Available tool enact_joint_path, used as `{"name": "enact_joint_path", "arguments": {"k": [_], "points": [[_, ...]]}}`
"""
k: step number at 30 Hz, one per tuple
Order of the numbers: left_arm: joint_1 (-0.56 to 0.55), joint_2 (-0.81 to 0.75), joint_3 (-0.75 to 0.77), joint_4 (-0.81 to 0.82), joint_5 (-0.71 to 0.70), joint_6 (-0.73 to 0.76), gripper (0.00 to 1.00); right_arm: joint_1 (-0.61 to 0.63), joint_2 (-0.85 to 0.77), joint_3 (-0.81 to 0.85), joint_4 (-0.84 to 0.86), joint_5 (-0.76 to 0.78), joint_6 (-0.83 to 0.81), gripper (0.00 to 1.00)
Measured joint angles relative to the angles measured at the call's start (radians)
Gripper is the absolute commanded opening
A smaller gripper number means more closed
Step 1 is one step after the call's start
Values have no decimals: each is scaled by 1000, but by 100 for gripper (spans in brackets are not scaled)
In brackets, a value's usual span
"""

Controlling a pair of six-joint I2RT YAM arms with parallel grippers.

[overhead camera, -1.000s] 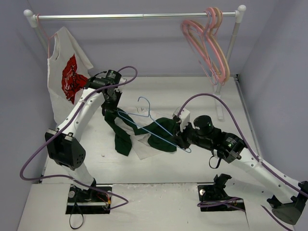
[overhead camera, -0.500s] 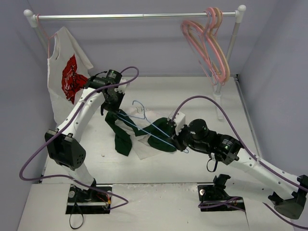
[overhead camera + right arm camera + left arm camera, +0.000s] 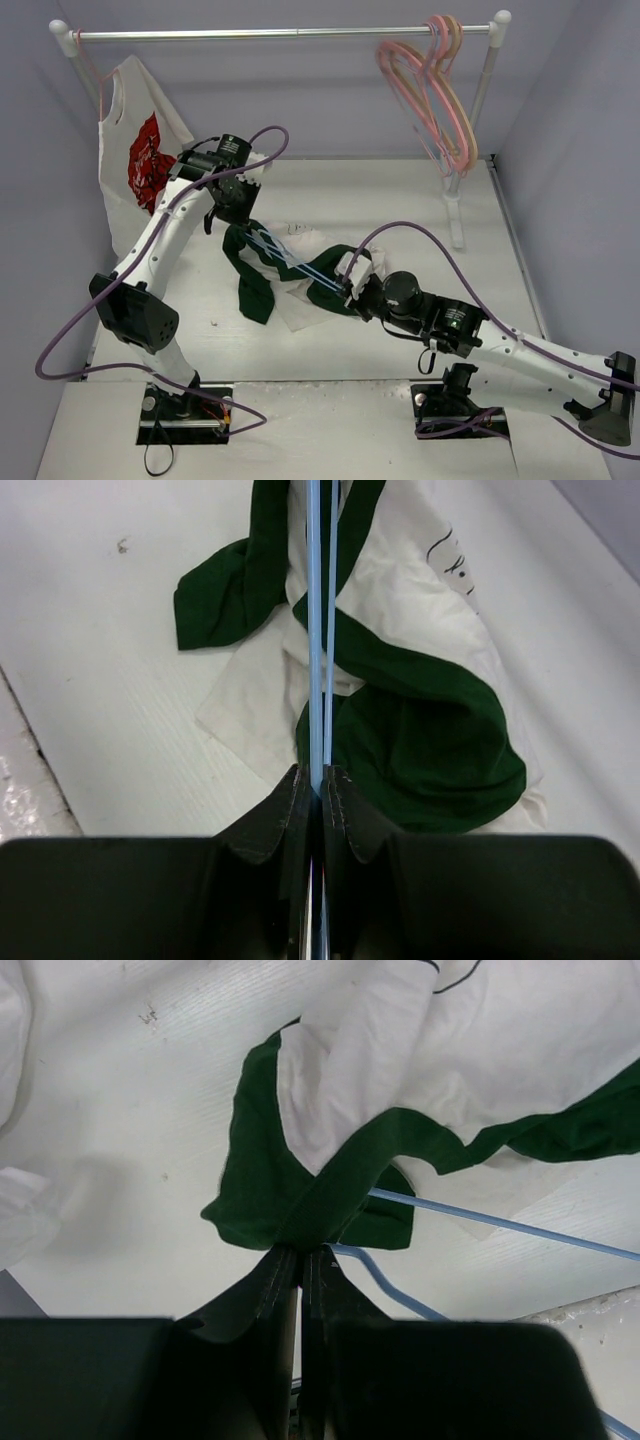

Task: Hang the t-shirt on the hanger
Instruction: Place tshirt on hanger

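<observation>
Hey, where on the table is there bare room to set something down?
Bare table beyond the t-shirt, toward the rack post, and left of the t-shirt. Crowded in the middle: left gripper pinches the t-shirt, right gripper the hanger.

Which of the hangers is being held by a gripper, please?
The thin light-blue wire hanger, clamped in the right gripper; the thicker pink hangers hang untouched on the silver rail.

left pincer (image 3: 238, 222) grips the t-shirt (image 3: 256, 288); right pincer (image 3: 351, 288) grips the hanger (image 3: 295, 262), whose wire spans between both pincers.
</observation>
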Motion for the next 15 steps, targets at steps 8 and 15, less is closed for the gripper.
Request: {"name": "enact_joint_path", "arguments": {"k": [8, 15], "points": [[-31, 0, 5, -28, 47, 13, 0, 0, -34, -111, 230, 5, -132, 0], [-78, 2, 149, -83, 58, 28, 0, -47, -62, -120, 328, -69, -203, 0]]}}
